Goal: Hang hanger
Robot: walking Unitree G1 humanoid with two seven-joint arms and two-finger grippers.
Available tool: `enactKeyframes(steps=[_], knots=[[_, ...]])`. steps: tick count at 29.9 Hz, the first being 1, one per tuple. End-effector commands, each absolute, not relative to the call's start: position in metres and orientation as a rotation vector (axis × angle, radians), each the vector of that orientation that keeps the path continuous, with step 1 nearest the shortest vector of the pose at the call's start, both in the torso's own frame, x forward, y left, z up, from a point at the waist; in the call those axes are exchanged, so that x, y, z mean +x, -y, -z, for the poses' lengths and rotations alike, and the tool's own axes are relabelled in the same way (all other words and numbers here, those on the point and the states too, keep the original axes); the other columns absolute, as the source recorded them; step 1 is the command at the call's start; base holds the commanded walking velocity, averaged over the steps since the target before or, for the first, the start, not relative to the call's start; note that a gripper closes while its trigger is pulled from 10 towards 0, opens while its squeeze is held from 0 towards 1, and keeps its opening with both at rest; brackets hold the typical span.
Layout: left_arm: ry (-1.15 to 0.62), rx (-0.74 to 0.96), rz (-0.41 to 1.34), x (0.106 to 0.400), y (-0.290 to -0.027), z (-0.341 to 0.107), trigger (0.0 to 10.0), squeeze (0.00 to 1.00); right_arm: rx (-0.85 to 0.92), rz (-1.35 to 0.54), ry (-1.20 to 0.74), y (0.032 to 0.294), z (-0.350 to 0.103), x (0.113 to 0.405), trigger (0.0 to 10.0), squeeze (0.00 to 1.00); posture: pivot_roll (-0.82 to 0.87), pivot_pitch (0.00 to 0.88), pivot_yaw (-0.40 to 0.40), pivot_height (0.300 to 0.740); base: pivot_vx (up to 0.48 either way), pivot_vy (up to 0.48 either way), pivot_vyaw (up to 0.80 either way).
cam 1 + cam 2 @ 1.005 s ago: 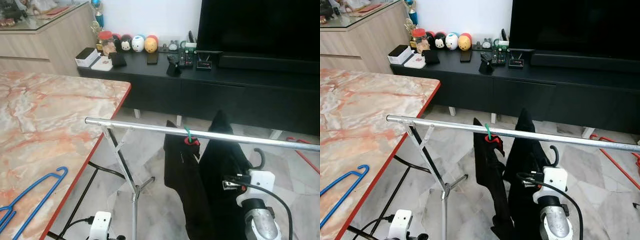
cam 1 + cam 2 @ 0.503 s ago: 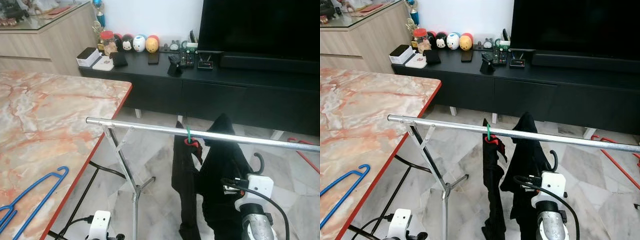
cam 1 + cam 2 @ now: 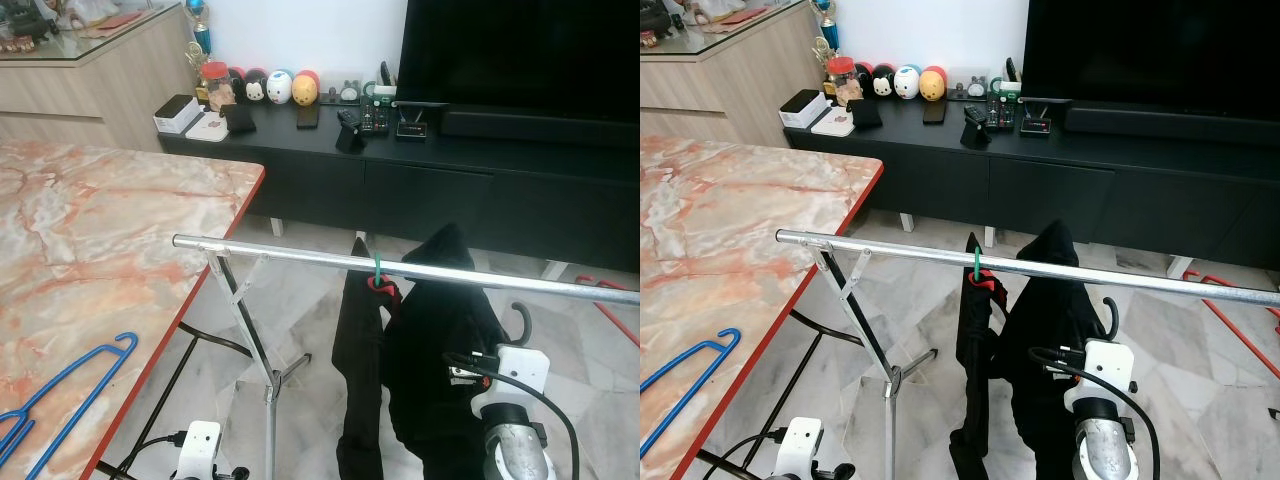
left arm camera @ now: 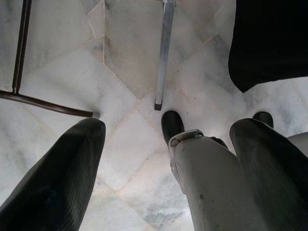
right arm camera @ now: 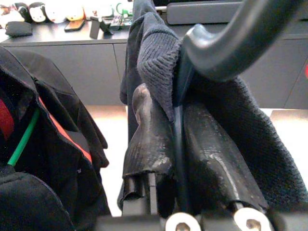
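Note:
A silver rail [image 3: 290, 253] on a folding stand crosses in front of me. A green-hooked hanger [image 3: 377, 270] hangs on it with a black, red-trimmed garment [image 3: 358, 380]. My right gripper [image 5: 178, 125] is shut on the neck of a dark hanger [image 5: 231, 43] that carries a dark knit garment [image 3: 440, 330]. Its hook [image 3: 520, 320] stands just below the rail, right of the green hanger and clear of the rail. My left gripper [image 4: 163, 159] hangs low, open, pointing at the floor.
A marble table with a red edge [image 3: 100, 220] stands at the left, with a blue hanger [image 3: 70, 375] lying on it. A black TV console [image 3: 450, 170] runs along the far wall. The rack's crossed legs [image 3: 245, 320] stand between table and garments. A red hanger [image 3: 605, 300] hangs on the rail at the right.
The black garment on the green hanger has swung and turned more edge-on. My right wrist has barely moved with its hanger. The view has hardly shifted.

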State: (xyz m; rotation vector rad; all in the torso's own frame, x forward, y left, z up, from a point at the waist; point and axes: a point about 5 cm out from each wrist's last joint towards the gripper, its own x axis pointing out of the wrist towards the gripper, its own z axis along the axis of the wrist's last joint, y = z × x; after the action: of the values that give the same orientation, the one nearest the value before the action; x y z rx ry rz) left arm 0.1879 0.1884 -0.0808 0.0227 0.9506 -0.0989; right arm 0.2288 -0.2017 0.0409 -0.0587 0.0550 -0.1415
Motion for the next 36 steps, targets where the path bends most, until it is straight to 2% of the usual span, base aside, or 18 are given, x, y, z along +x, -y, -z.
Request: enactKeyframes(steps=[1,36], knots=[[-0.959,0.026,0.085,0.1839,-0.1916,0.0824,10.0,0.00,-0.066,0.141,-0.025,0.2011,-0.0474,0.2343,10.0,0.00,-0.07,0.000,0.076,0.740,0.000,0.000,0.00],[-0.961,0.021,0.086,0.1821,-0.1923,0.0830,10.0,0.00,-0.034,0.193,-0.027,0.2090,-0.0467,0.2403,10.0,0.00,-0.07,0.000,0.079,0.740,-0.282,0.000,0.00]])
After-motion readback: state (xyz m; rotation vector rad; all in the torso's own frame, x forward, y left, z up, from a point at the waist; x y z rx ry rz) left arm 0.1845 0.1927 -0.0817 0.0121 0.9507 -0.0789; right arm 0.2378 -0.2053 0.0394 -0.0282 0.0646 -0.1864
